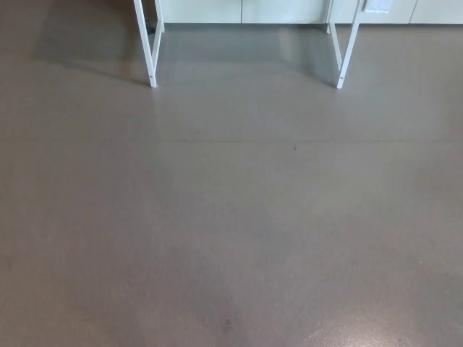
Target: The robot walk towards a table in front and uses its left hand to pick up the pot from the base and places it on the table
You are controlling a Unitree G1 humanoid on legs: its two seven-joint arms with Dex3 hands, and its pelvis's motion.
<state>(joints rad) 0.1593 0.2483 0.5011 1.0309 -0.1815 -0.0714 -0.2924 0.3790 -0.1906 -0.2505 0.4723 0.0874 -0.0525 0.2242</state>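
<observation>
Straight ahead over the grey floor [231, 217] only the white legs of the table [153, 58] show, so the pot lies unseen, likely beyond and above them, and neither hand appears, so I cannot tell how its fingers stand.

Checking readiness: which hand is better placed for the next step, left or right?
Cannot tell: neither hand shows. Only floor and two white table legs ahead; walking comes first.

Indoor room with a plain, institutional look, a lab or an office; exact kind cannot be told. Smooth grey floor [231, 217], one faint joint line across. White metal frame at far edge: left table leg [149, 50], right table leg [346, 50]. White cabinet fronts [282, 10] behind.
</observation>
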